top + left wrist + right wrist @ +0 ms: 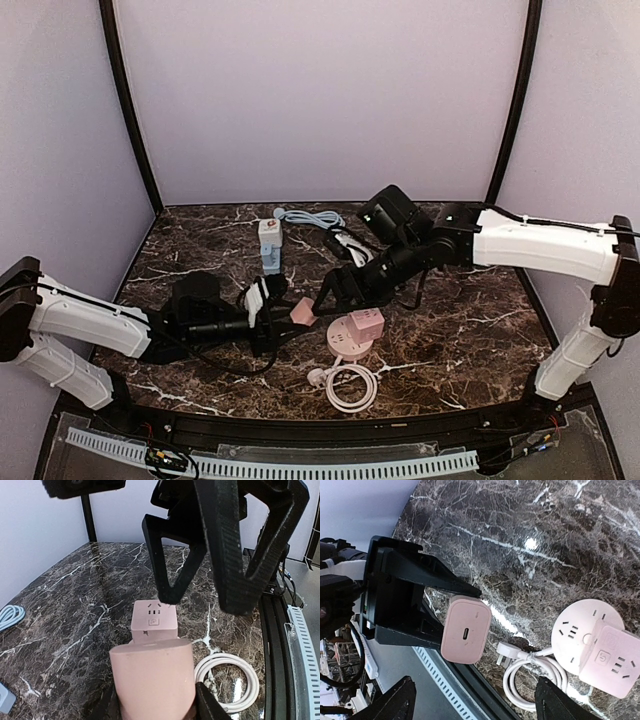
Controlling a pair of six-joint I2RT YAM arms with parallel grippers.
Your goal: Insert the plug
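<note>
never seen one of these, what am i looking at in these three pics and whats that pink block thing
These are two robot arms bolted at the near edge of a marble table, each ending in a two-finger gripper. The wide picture comes from a fixed camera above and behind them. The other two come from a small camera on each wrist, so each shows its own fingers up close. The left gripper is closed on the pink charger block. The right gripper is open, close beside it. On the table lie a round pink socket base with a pink cube on it, a coiled white cable, and farther back a blue-and-white power strip.
</note>
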